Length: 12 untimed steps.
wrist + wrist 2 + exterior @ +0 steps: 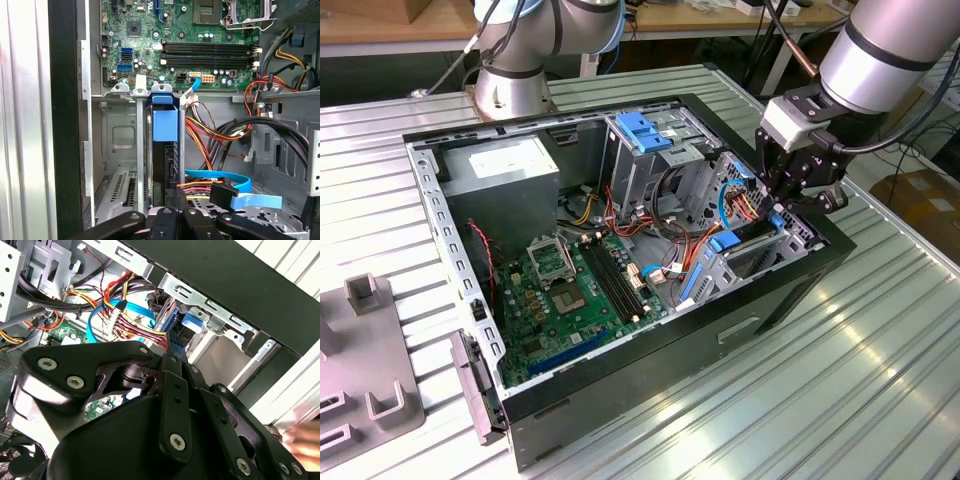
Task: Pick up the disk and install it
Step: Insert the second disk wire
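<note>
The disk stands on edge in a slot of the metal bay at the exterior view's right end of the open computer case. Its bright blue carrier faces the motherboard, with the dark drive body behind it. My gripper comes down from the arm at the upper right and sits on the disk's outer end. Its black fingers are closed against that end, and in the second wrist view the gripper meets the blue carrier.
The green motherboard lies on the case floor and the power supply sits at the back. A drive cage with a blue latch stands mid-case. Orange, red and black cables and a flat blue cable run beside the bay. A second arm's base stands behind the case.
</note>
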Tool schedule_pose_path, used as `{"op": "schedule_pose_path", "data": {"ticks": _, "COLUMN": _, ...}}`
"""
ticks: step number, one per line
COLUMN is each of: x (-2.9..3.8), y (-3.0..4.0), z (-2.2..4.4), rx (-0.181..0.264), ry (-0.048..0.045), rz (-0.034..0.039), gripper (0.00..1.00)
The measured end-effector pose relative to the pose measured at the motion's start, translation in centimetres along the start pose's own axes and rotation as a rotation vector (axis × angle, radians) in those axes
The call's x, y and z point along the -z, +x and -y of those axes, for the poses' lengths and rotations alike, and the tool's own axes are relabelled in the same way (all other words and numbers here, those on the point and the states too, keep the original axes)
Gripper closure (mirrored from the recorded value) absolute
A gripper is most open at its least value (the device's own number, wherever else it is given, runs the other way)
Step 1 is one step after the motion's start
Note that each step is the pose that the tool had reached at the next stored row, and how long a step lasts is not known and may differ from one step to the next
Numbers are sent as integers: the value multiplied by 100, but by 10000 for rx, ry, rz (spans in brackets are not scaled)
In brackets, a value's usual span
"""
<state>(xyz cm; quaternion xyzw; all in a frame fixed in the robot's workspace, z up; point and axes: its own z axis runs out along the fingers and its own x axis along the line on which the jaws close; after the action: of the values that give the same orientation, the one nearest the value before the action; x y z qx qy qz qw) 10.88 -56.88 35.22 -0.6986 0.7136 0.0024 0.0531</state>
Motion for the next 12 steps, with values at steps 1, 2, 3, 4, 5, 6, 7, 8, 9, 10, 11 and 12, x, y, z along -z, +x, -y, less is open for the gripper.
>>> {"op": "schedule_pose_path", "data": {"ticks": 1, "x": 3, "y": 0, "z": 0, "rx": 0, "ry": 0, "rz": 0, "gripper": 90}}
{"op": "schedule_pose_path", "data": {"ticks": 2, "x": 8, "y": -1, "z": 1, "rx": 0, "ry": 0, "rz": -1, "gripper": 90}}
{"op": "schedule_pose_path", "data": {"ticks": 3, "x": 49, "y": -4, "z": 3, "rx": 0, "ry": 0, "rz": -2, "gripper": 90}}
{"op": "schedule_pose_path", "data": {"ticks": 4, "x": 133, "y": -11, "z": 9, "rx": 0, "ry": 0, "rz": 0, "gripper": 90}}
{"op": "schedule_pose_path", "data": {"ticks": 5, "x": 211, "y": -18, "z": 15, "rx": 0, "ry": 0, "rz": -6, "gripper": 90}}
{"op": "schedule_pose_path", "data": {"ticks": 6, "x": 267, "y": -26, "z": 19, "rx": 2, "ry": -2, "rz": -37, "gripper": 90}}
{"op": "schedule_pose_path", "data": {"ticks": 7, "x": 279, "y": -35, "z": 20, "rx": 4, "ry": -5, "rz": -58, "gripper": 90}}
{"op": "schedule_pose_path", "data": {"ticks": 8, "x": 288, "y": -46, "z": 21, "rx": 4, "ry": -20, "rz": -66, "gripper": 90}}
{"op": "schedule_pose_path", "data": {"ticks": 9, "x": 292, "y": -58, "z": 21, "rx": -2, "ry": -111, "rz": -70, "gripper": 90}}
{"op": "schedule_pose_path", "data": {"ticks": 10, "x": 303, "y": -68, "z": 21, "rx": -14, "ry": -252, "rz": -76, "gripper": 90}}
{"op": "schedule_pose_path", "data": {"ticks": 11, "x": 341, "y": -87, "z": 23, "rx": -19, "ry": -293, "rz": -74, "gripper": 90}}
{"op": "schedule_pose_path", "data": {"ticks": 12, "x": 390, "y": -114, "z": 27, "rx": -19, "ry": -312, "rz": -74, "gripper": 90}}
